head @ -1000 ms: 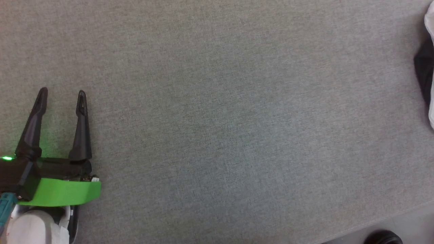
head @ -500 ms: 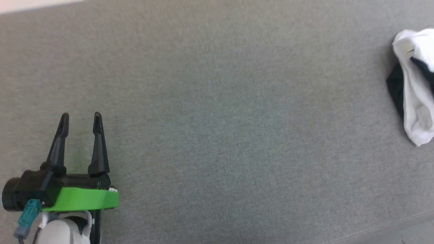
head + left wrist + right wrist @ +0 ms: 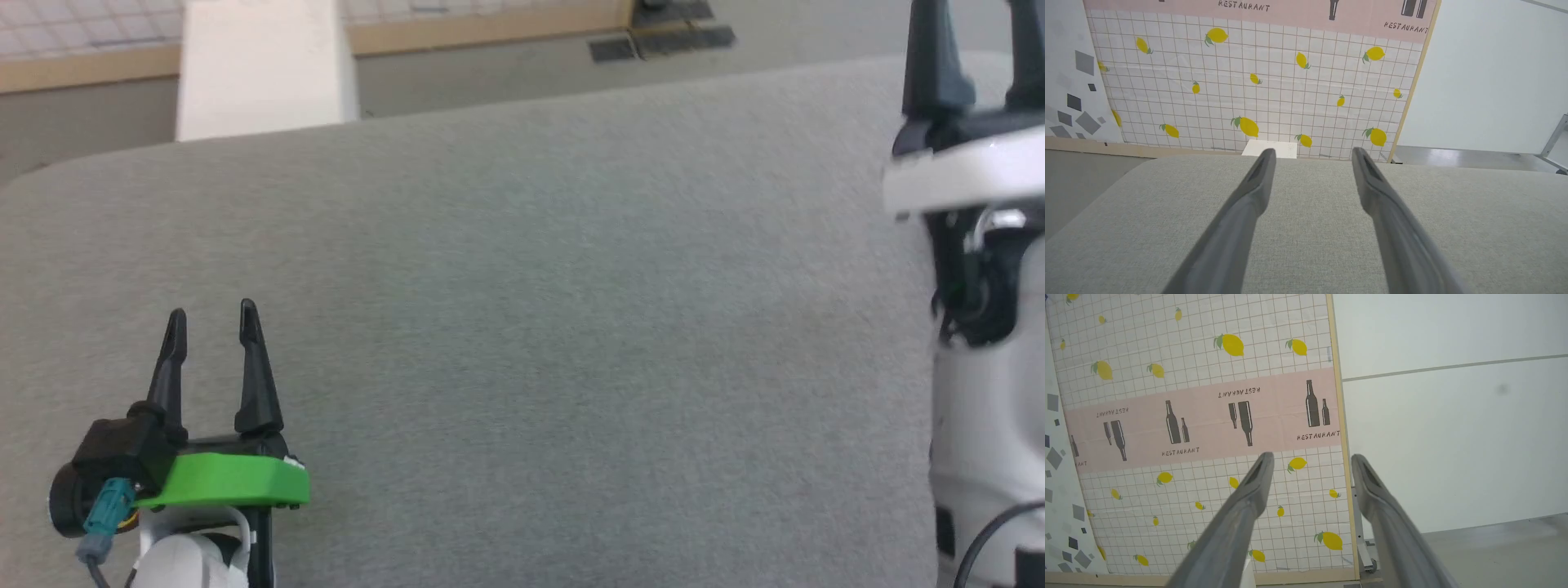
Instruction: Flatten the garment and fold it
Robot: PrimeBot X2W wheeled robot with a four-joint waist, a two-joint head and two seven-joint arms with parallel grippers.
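The worktop (image 3: 522,327) is a broad grey slab covered in finely woven cloth, matte and smooth, with rounded far corners. In the head view the left gripper (image 3: 212,310) sits at 8 o'clock above a glossy green plastic band, its two tapered dark fingers pointing to 12 with a moderate gap and nothing between them. The right gripper (image 3: 976,33) rises at 2 o'clock above a white band, its fingertips cut off by the frame edge. Its own wrist view gives the state: fingers (image 3: 1249,498) spread apart, empty, aimed at the wall. Beyond the worktop's far edge at 11 o'clock stands a plain white box (image 3: 261,69), flat-sided. The left wrist view adds the wall sheet (image 3: 1249,81) behind it, a grid printed with yellow lemons. Where the garment lies, and which way it points, I cannot tell.
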